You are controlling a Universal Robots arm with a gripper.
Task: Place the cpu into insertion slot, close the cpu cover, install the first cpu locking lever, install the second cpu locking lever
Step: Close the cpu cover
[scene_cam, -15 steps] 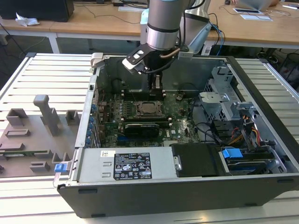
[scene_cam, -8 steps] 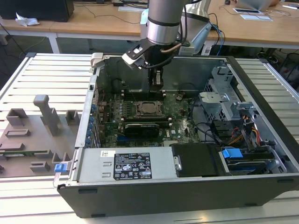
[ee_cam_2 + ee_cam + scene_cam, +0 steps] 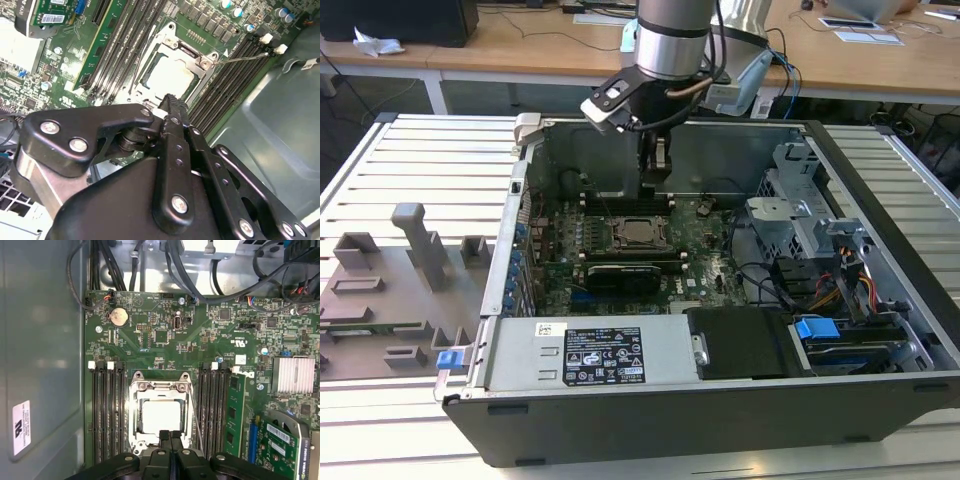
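The cpu (image 3: 161, 416) lies in the insertion slot (image 3: 638, 232) amid the green motherboard, its silver top showing. The cpu cover (image 3: 160, 387) lies flat around it as a metal frame. A thin wire locking lever (image 3: 196, 415) runs along one side of the socket, angled away from it; it is the rod (image 3: 245, 57) in the second wrist view. My gripper (image 3: 170, 436) is shut with nothing between its black fingers. It hangs just above the socket's edge in both wrist views, and over the board behind the socket (image 3: 655, 165) in the exterior view.
Long black memory slots (image 3: 107, 410) flank the socket on both sides. A green card (image 3: 277, 450) and a finned heatsink (image 3: 295, 375) stand nearby. Cables (image 3: 150, 270) cross the case's far end. The drive cage (image 3: 820, 230) and power supply (image 3: 590, 355) fill the case's other parts.
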